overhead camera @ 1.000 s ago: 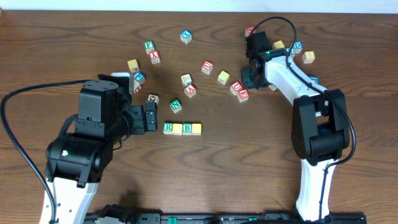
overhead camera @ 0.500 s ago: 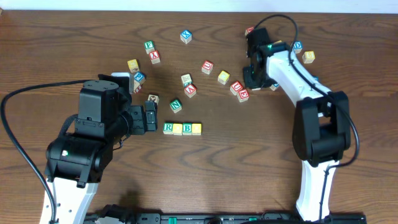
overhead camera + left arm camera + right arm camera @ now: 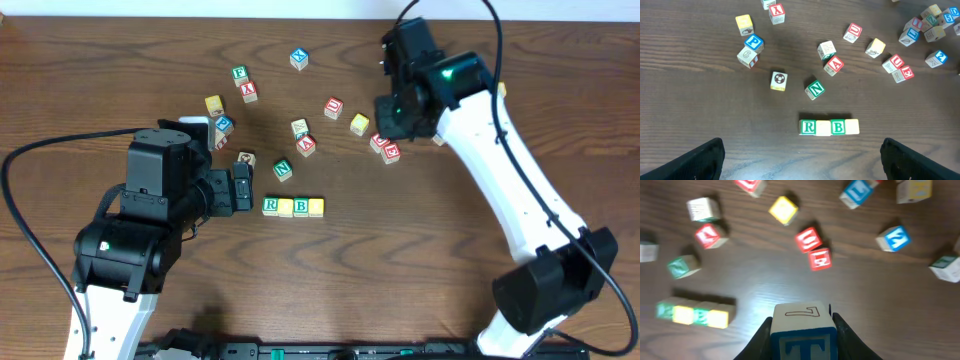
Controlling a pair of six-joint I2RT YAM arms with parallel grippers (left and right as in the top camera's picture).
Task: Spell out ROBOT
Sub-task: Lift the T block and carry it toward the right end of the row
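The left gripper [image 3: 801, 149] is held wide apart beside a touching row: green R cube [image 3: 808, 127], first yellow cube [image 3: 823, 128], green B cube [image 3: 838, 127], second yellow cube [image 3: 852, 126]. Bare table [image 3: 400, 230] is seen past the row's right end. The blue T cube [image 3: 801, 317] is clamped in the right gripper [image 3: 802, 340] above the table.
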